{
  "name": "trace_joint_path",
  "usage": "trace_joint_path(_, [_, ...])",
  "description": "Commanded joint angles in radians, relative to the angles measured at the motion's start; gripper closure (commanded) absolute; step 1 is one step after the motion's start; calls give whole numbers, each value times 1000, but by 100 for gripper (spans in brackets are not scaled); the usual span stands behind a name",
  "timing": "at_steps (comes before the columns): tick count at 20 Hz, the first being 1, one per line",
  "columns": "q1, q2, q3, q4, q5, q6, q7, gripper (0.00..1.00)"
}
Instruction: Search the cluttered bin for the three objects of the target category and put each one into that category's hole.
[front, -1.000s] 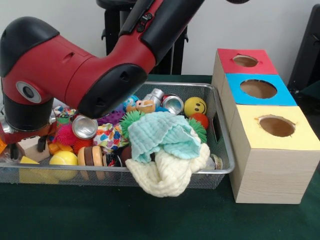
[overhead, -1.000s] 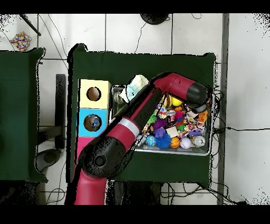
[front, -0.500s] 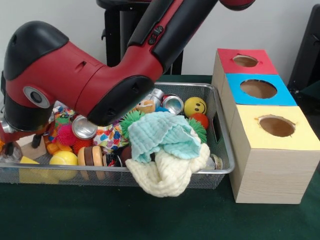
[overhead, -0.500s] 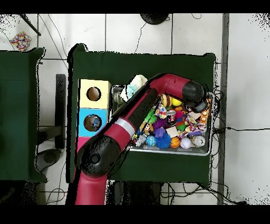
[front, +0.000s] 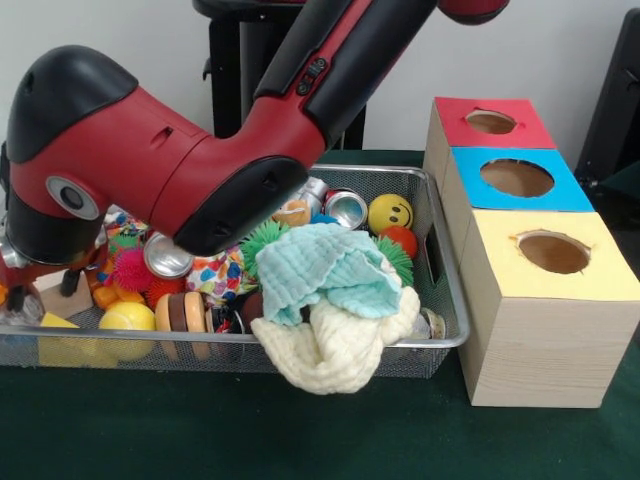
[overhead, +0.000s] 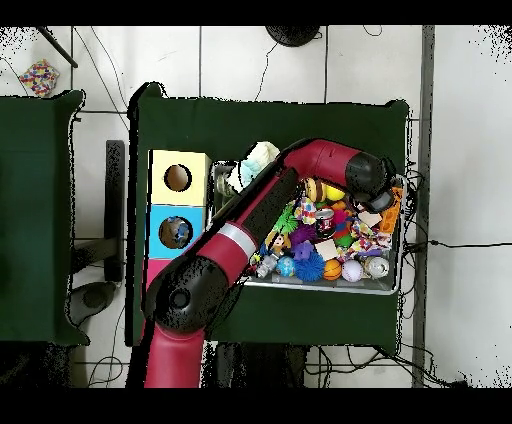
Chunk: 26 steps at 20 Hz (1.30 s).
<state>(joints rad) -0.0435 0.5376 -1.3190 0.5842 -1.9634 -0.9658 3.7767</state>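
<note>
A cream cloth (front: 335, 350) spills over the near rim of the wire bin (front: 452, 300), a mint cloth (front: 325, 265) heaped above. Behind, cans (front: 346, 208) lie in clutter. The gripper (front: 20, 300) is at the bin's left end; it is open and holds nothing. The holed boxes (front: 545, 300) touch the bin's right wall.

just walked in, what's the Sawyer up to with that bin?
The red arm reaches down into the left end of the wire bin, which is packed with toys, balls and cans. Its claw is open and holds nothing. A mint cloth and a cream cloth hang over the bin's front rim. Beside the bin stand the red, blue and yellow hole boxes; nothing is being carried to them.
</note>
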Motion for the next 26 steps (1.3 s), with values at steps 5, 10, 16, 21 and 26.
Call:
trace_joint_path(5, [-71,50,101,-89,98,51,56,0])
trace_joint_path(10, [-75,44,92,-73,90,60,30,0])
trace_joint_path(16, [-97,82,58,-104,77,96,77,0])
trace_joint_path(21, [-97,68,61,-92,119,241,63,0])
trace_joint_path(26, [-67,30,87,-40,183,337,22,0])
